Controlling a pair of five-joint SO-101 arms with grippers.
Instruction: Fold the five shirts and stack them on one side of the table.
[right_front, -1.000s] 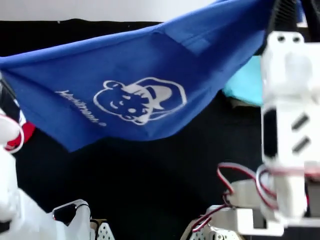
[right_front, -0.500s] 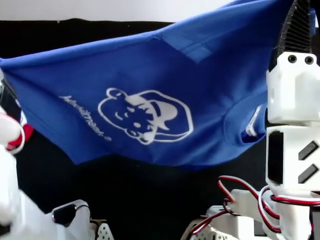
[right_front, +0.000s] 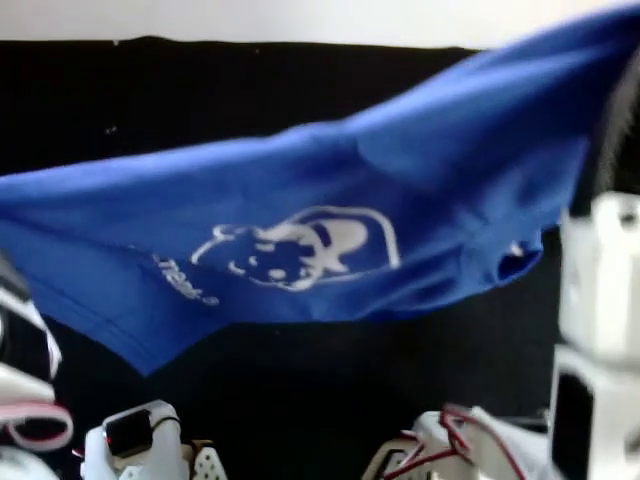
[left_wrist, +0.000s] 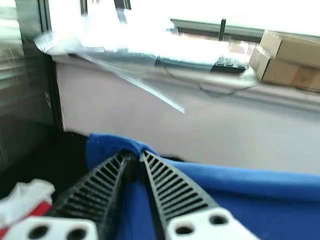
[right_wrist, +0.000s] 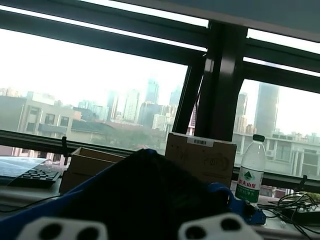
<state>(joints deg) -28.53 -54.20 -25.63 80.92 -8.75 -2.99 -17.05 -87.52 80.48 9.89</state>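
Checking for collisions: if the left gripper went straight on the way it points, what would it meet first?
Beyond the blue shirt pinched in the left gripper, probably the pale wall under the window ledge; how far off is unclear.

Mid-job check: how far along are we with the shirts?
Done: no folded shirt I can confirm. In hand: the blue shirt hangs unfolded in the air, gripped by the left hand and the right hand. Left: lay it flat, fold, stack; a red and white cloth near the left hand probably waits too.
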